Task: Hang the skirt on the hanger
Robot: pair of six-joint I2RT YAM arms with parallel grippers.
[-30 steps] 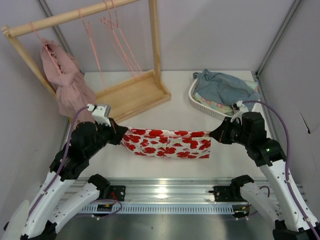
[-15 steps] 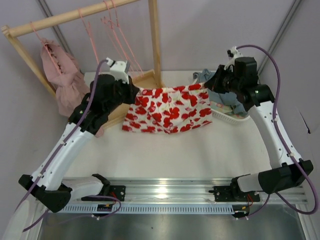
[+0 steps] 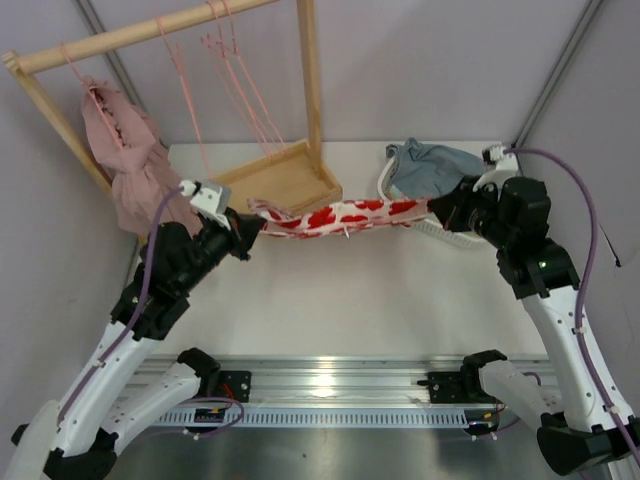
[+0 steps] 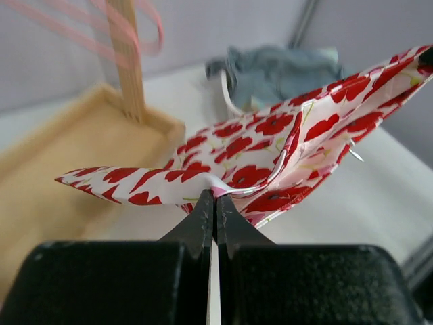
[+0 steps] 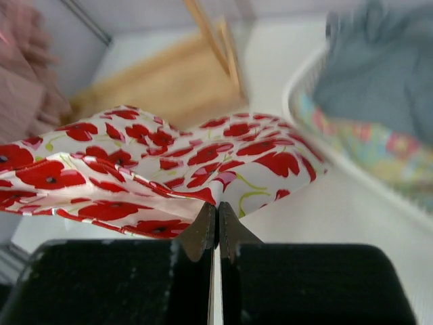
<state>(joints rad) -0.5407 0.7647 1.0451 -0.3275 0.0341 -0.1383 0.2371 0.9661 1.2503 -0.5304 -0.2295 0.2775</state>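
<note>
The skirt (image 3: pixel 340 214), white with red flowers, is stretched in a narrow band between my two grippers, above the table's far half. My left gripper (image 3: pixel 252 222) is shut on its left end; the left wrist view shows the cloth (image 4: pixel 270 156) pinched at the fingertips (image 4: pixel 206 203). My right gripper (image 3: pixel 435 208) is shut on its right end; the right wrist view shows the cloth (image 5: pixel 155 169) pinched between the fingertips (image 5: pixel 229 217). Several thin pink hangers (image 3: pixel 240 80) hang from the wooden rack's bar at the back left, apart from the skirt.
The wooden rack (image 3: pixel 285 185) with its tray base stands at back left. A dusty-pink ruffled garment (image 3: pixel 130 165) hangs on its left end. A white basket (image 3: pixel 395 205) with blue-grey cloth (image 3: pixel 435 170) sits at back right, just behind my right gripper.
Both grippers lifted the skirt from over the middle of the table up and back, then came down and forward; the skirt has gone from a hanging sheet to a narrow stretched band lower over the table.
</note>
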